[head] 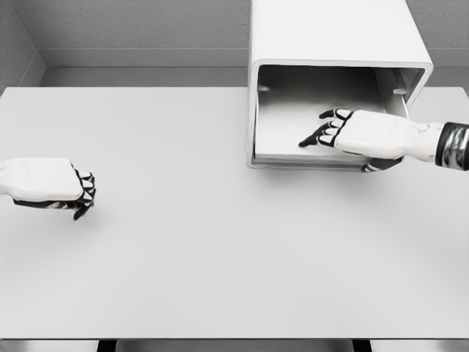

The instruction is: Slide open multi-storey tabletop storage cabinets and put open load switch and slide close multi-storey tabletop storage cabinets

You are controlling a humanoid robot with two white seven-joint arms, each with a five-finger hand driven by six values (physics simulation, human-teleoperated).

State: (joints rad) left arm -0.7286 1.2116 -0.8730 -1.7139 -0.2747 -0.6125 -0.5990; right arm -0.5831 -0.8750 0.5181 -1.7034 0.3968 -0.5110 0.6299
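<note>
The white tabletop storage cabinet (333, 33) stands at the back right of the table, and its drawer (282, 125) is slid out toward me, with a bare grey floor. My right hand (326, 130) reaches in from the right and lies over the drawer's front edge. Its fingers stretch left above the drawer floor, the thumb shows below the front lip, and nothing is visible in its grasp. My left hand (82, 196) rests on the table at the far left with its fingers curled and holding a small object. No load switch shows anywhere in the head view.
The white table (220, 257) spreads wide in front of the cabinet, with its near edge at the bottom of the view. A grey wall runs behind the table and the cabinet.
</note>
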